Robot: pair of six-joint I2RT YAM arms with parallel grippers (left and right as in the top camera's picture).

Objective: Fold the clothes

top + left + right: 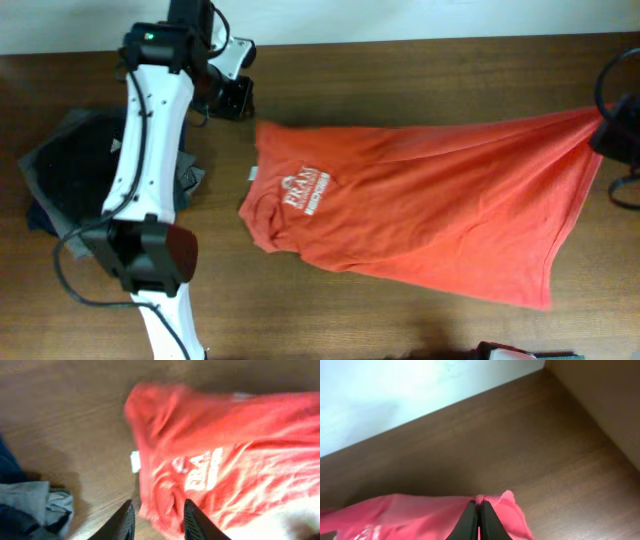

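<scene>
Table (420, 320): brown wood, below both my grippers.
Shirt (430, 200): opened out in one rumpled layer with the print up. I see no fold in it, so I judge the task barely begun. Smoothing, the sleeve folds and the halving are all left to do. It runs from my right gripper across to just beside my left one.
Dark pile (60, 170): heaped garments to the left of my left gripper, apart from the shirt.
Left gripper (157, 522): fingers spread, with nothing clamped between them. The shirt's collar-end edge lies beneath and ahead of the tips.
Right gripper (479, 510): fingers pressed together, pinching the shirt's hem corner. The cloth is drawn taut toward it.
Lettering (202, 467): white, just ahead of my left fingertips.
Tag (135, 461): white, at the shirt's edge, ahead and slightly left of them.
</scene>
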